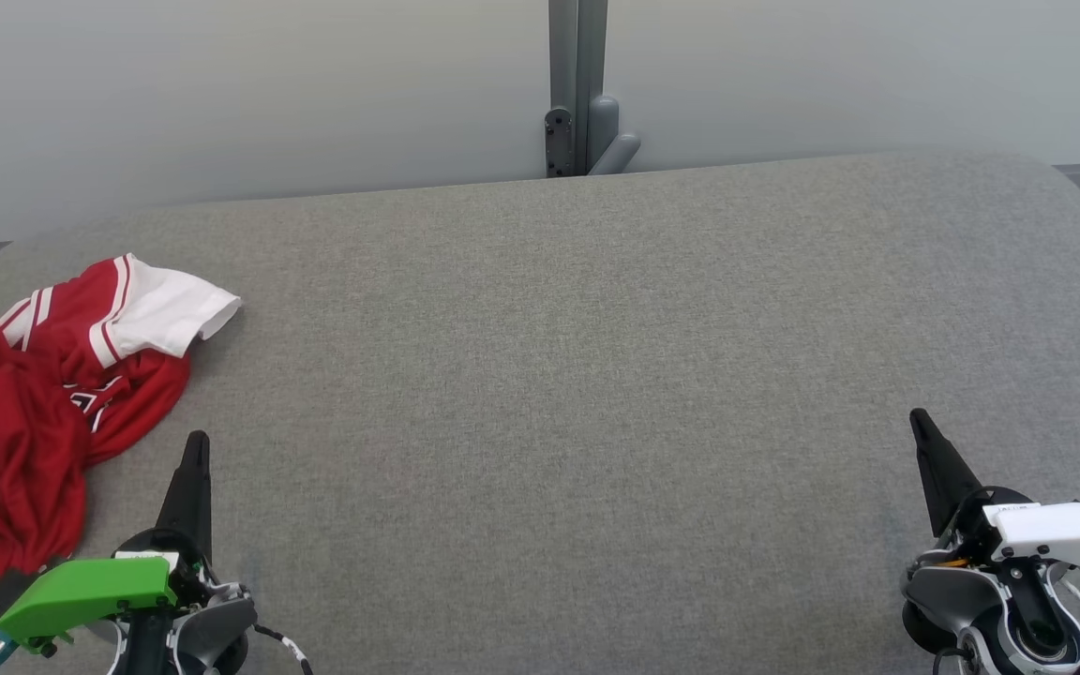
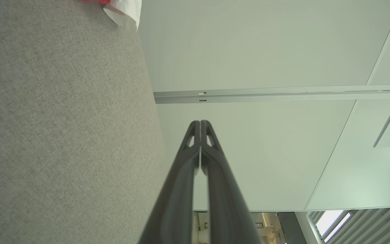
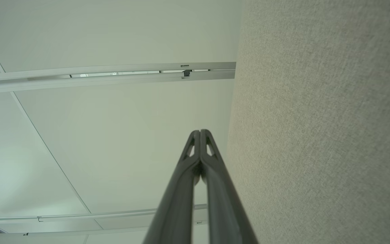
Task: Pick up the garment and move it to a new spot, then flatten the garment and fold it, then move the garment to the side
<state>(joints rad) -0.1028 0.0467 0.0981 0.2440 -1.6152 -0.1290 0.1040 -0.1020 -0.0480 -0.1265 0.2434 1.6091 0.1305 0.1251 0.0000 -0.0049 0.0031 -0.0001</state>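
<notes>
Right now both arms are low over the grey tabletop (image 1: 596, 375), fingers pointing away from the robot.

Left gripper (image 1: 195, 442): jaws fully closed, tips pressed together, nothing held. Left wrist view confirms it, the two dark fingers (image 2: 181, 176) meet at the tip with no cloth between them.

Right gripper (image 1: 921, 424): same, closed and empty. Tips touch in its own wrist view too.

Garment (image 1: 24, 403): red jersey with white trim, crumpled in a heap just beside the left gripper, on its left and slightly ahead. No contact with the fingers as far as I can tell. Its white sleeve (image 1: 174, 309) sticks out ahead of the left fingertips, lying flat on the fabric. Well apart from the right gripper, far off to that gripper's left.

Grey post (image 1: 577, 84) stands against the wall beyond both grippers, roughly between them.
</notes>
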